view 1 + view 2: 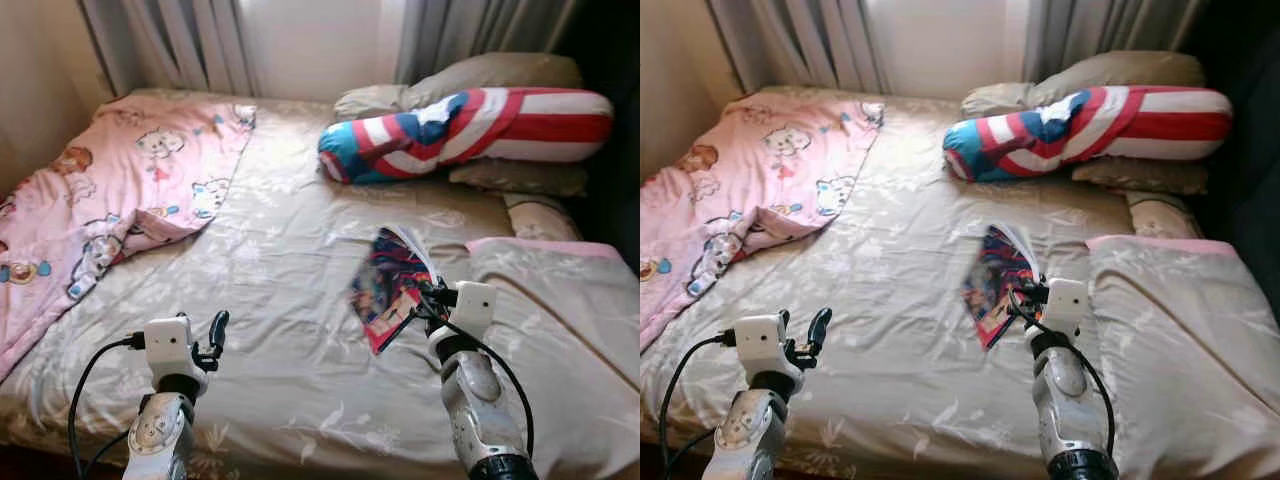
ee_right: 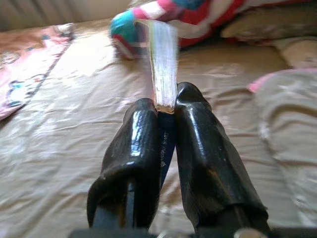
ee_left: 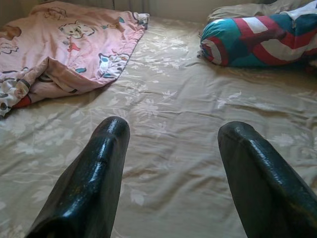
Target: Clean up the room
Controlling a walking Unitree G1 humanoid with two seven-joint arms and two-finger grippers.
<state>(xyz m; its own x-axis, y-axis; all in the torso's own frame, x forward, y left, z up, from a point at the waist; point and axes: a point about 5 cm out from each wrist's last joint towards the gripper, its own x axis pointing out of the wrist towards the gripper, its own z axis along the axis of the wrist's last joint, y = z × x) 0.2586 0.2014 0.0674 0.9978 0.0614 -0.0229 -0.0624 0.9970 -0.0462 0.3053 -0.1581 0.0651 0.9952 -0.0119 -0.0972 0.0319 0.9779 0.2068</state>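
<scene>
Right wrist view shows the right gripper [image 2: 166, 106] pinching what seems a thin book [image 1: 390, 285] above the bed [image 1: 280, 260], left gripper [image 3: 171, 131] spread; carry it level so pages stay closed.

Left gripper [image 3: 171, 163] held low, fingers spread apart, right gripper [image 2: 166, 106] raised (pads clamped together), both arms forward.

Silver arms, white wrist boxes, black cables, and glossy black-fingered left claw [image 1: 214, 335] and right claw [image 1: 425, 298].
</scene>
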